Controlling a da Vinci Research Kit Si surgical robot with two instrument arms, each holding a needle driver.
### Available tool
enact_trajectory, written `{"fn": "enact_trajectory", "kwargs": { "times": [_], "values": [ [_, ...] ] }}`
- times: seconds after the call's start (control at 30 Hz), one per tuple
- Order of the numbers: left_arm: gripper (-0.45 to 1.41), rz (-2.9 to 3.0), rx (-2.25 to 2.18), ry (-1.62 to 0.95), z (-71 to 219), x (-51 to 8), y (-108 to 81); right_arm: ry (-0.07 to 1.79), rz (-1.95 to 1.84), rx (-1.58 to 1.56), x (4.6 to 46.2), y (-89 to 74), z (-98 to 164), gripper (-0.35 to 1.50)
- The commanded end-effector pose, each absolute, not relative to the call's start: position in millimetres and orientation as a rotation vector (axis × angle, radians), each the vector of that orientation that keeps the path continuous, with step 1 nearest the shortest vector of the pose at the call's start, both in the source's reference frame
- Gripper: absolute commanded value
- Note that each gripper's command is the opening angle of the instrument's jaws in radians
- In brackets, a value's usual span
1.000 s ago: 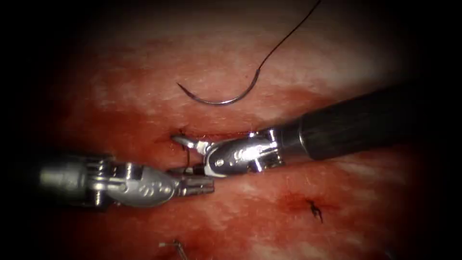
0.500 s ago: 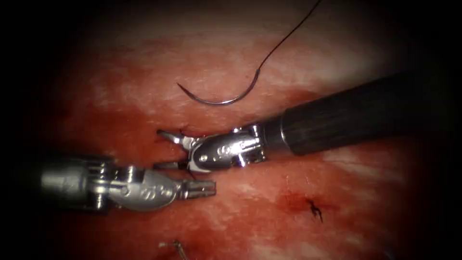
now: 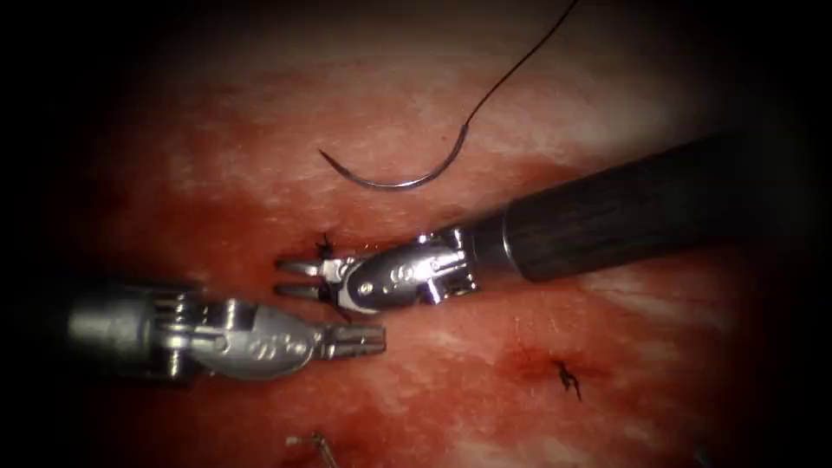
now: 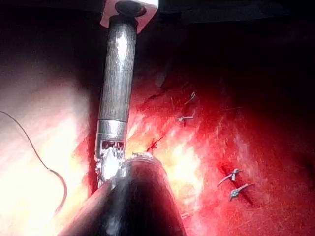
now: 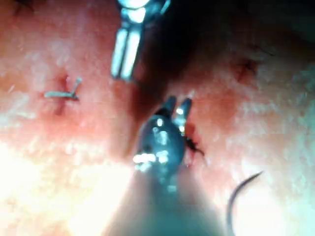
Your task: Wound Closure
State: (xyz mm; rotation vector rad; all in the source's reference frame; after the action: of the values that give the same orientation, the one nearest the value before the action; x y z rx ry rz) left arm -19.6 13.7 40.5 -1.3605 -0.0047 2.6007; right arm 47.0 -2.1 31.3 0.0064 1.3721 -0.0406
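Observation:
The curved needle (image 3: 390, 183) lies free on the tissue (image 3: 624, 329), beyond the cut and not in it, held by neither tool. Its thread (image 3: 511, 74) trails up and to the right. My right tool (image 3: 279, 278) reaches in from the right, and its jaws are still a little apart around the short dark thread at the knot (image 3: 325, 249) on the cut. In the right wrist view the same right tool (image 5: 177, 105) sits beside that knot. My left tool (image 3: 381, 340) lies just below it, jaws shut. I cannot make out any thread in the left tool.
An earlier knot (image 3: 568, 378) with short tails sits lower right on the tissue. A cut thread end (image 3: 314, 443) lies near the bottom edge. Red fluid stains the tissue around the cut. The right shaft (image 3: 624, 212) crosses the right half.
The right tool's jaws stood wide open around the knot's thread and slid left; now they have narrowed but are still a little apart. The left tool and the needle stay still.

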Motion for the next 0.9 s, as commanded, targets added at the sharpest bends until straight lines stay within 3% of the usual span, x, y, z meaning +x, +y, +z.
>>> {"fn": "enact_trajectory", "kwargs": {
  "times": [0.03, 0.23, 0.27, 0.33, 0.37, 0.43, 0.7, 0.9],
  "values": [
    [-0.45, 2.601, -1.359, -0.007, 41.0, -20.0, 13.5, 1.368, -0.045, 0.011, 47.4, -2.5, 31.8, -0.35],
    [-0.45, 2.603, -1.362, -0.012, 40.2, -19.2, 13.1, 1.346, -0.04, 0.008, 46.8, -2.3, 31.7, -0.35],
    [-0.45, 2.604, -1.364, -0.015, 39.9, -18.8, 13.0, 1.343, -0.037, 0.004, 46.7, -2.3, 31.6, -0.2],
    [-0.45, 2.605, -1.368, -0.02, 39.5, -18.0, 12.9, 1.329, -0.004, 0.002, 46.1, -2.6, 31.3, 1.09],
    [-0.45, 2.606, -1.371, -0.023, 39.3, -17.5, 12.8, 1.327, 0.001, -0.007, 45.8, -2.8, 31.2, 1.25],
    [-0.45, 2.605, -1.383, -0.031, 38.8, -16.4, 12.7, 1.327, 0.008, 0.002, 44.5, -3.3, 30.6, 1.33],
    [-0.45, 2.574, -1.373, 0.008, 37.6, -11.4, 14.1, 1.31, 0.105, -0.055, 38.0, -2.0, 27.7, 1.38],
    [-0.45, 2.57, -1.352, 0.024, 37.8, -11.6, 14.2, 1.299, 0.173, -0.106, 39.1, -1.9, 27.8, 1.45]
  ]
}}
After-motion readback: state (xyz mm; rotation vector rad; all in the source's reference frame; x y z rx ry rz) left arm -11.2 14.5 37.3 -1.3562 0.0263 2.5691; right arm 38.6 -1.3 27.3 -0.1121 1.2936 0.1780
